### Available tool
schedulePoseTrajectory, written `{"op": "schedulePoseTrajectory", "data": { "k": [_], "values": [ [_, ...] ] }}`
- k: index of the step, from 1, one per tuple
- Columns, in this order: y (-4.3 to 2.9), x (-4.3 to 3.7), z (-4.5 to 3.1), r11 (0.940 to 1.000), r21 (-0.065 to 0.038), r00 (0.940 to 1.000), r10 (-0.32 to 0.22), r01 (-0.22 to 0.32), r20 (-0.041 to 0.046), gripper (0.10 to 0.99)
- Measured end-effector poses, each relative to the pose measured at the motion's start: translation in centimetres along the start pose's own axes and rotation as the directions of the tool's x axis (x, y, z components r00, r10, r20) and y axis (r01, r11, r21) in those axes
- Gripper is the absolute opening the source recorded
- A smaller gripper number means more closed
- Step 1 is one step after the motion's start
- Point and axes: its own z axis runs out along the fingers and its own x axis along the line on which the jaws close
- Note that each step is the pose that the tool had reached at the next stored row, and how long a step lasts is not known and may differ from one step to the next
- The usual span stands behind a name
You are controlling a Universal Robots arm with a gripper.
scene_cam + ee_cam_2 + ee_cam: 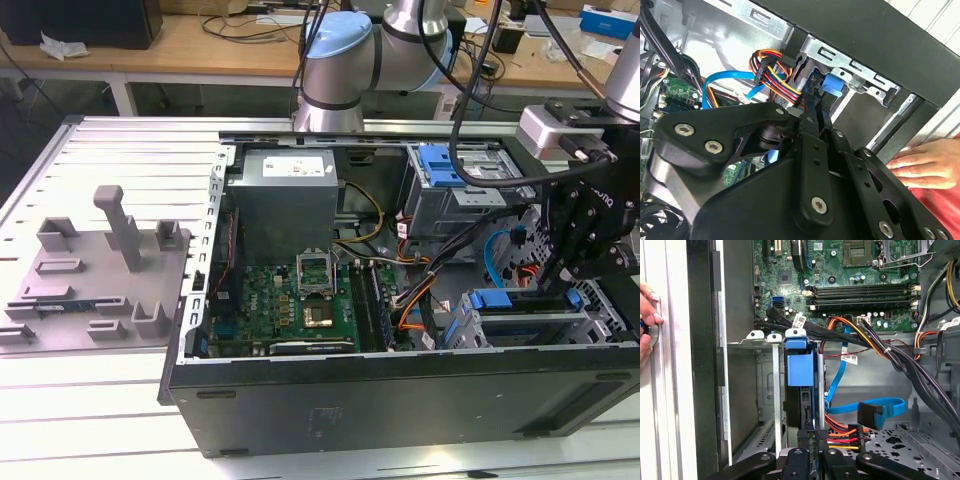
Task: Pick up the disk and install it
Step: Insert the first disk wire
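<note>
Seating the disk in its bay is the step in hand, as I judge it. The disk stands on edge in the grey metal drive bay at the near corner of the open computer case, on the exterior view's right. The blue end of its carrier points toward the motherboard.

The gripper reaches down into that corner. In both wrist views its fingers lie close together along the disk's thin edge, so it appears to be clenched on the disk rather than released.

Red, yellow and orange power cables and a blue ribbon cable lie just beside the bay. A person's hand rests on the surface just outside the case wall, near that corner.

Finishing the seating calls for keeping the carrier square to the bay's rails, pushing straight along them, and keeping clear of the cables.
</note>
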Motion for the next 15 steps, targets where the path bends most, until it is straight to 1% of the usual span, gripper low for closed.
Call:
{"op": "schedulePoseTrajectory", "data": {
  "k": [12,15],
  "values": [
    [-0.05,-0.01,0.21,1.0000,0.000,1.0000,0.000,0.000,-0.0001,0.169],
    [-0.07,-0.01,0.49,1.0000,0.000,1.0000,0.000,0.000,-0.0002,0.169]
  ]
}}
